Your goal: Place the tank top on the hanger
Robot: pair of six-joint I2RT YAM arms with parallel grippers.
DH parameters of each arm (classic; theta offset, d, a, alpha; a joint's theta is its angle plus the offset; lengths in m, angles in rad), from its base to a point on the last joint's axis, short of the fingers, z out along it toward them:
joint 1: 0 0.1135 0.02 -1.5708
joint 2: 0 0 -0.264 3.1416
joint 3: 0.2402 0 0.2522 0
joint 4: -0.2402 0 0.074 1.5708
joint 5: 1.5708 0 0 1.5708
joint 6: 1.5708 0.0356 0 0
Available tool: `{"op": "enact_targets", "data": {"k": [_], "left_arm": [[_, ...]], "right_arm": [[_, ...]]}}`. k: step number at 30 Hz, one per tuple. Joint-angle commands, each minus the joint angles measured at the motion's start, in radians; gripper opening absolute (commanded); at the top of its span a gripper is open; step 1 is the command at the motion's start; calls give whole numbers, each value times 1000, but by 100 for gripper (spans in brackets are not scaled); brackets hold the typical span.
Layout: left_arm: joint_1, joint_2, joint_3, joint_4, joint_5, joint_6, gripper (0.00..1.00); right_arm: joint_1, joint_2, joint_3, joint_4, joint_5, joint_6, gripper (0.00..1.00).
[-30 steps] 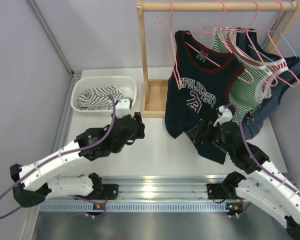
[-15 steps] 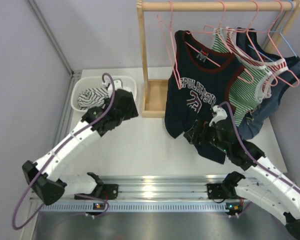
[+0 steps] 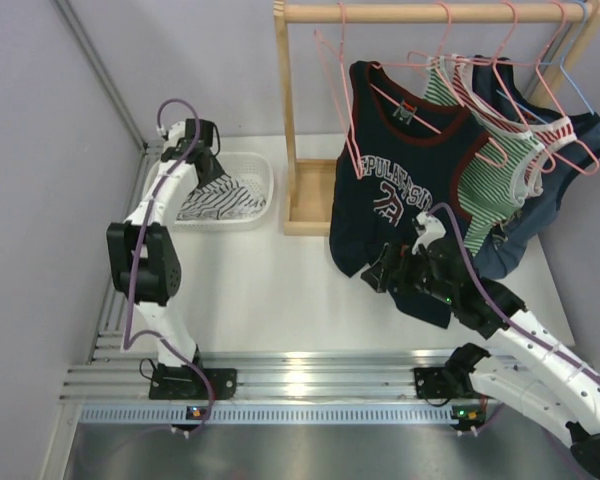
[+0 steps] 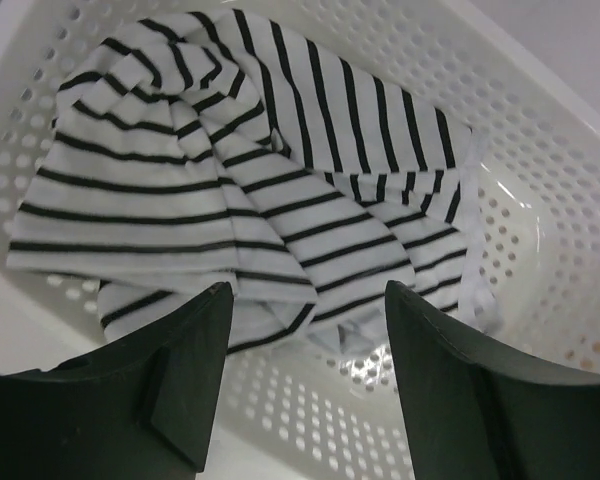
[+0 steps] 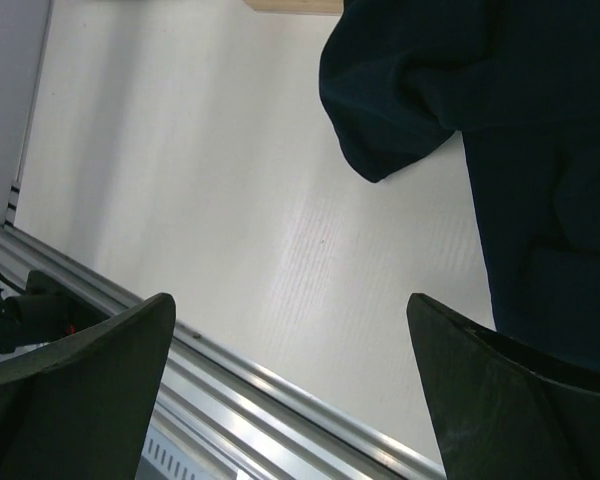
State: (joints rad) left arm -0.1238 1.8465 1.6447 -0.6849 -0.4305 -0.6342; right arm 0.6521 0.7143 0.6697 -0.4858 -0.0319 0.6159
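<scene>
Hovering over the basket point(image 3: 265, 190) at the table's point(image 3: 270, 290) far-left corner: left hand point(image 3: 208, 168), arm stretched out to it.

- Left hand point(image 4: 307, 330) is released, fingers point(image 4: 195, 370) spread, nothing between them. Wrist view looks straight down into the basket point(image 4: 540, 200).
- Tank top point(image 4: 230, 180) lies crumpled inside the basket, bunched toward one end. It sits just beyond the fingertips and roughly centred on the gap. No contact that I can see.
- From the top view the tank top point(image 3: 220, 200) fills most of the basket, and the hand is at the basket's far-left rim, partly over the fabric.
- Hanger point(image 3: 330, 90) hangs bare on the rack point(image 3: 285, 120), hooked on the rail, left of the hung clothes. Well apart from the basket, with the rack post between.
- Right hand point(image 3: 378, 272) is released too, fingers wide, holding nothing. It sits low by the hem of the navy top point(image 3: 390, 180) on the rack. Its wrist view point(image 5: 290, 310) shows bare table, with the navy top point(image 5: 540, 150) off to one side. Cannot tell whether it touches the cloth.
</scene>
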Motion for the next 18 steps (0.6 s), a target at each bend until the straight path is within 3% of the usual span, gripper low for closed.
{"op": "enact_targets", "data": {"k": [1, 5, 8, 15, 18], "left_arm": [[10, 123, 125, 87, 59, 83, 68], [18, 310, 280, 64, 79, 128, 69], [21, 384, 316, 73, 88, 128, 70], [23, 438, 264, 211, 105, 146, 72], [23, 448, 236, 235, 111, 143, 67]], "right_arm": [[11, -9, 41, 32, -23, -28, 100], [9, 14, 70, 10, -31, -53, 100], [11, 27, 76, 7, -37, -68, 100], [11, 31, 64, 15, -60, -76, 100], [11, 27, 53, 12, -59, -77, 100]]}}
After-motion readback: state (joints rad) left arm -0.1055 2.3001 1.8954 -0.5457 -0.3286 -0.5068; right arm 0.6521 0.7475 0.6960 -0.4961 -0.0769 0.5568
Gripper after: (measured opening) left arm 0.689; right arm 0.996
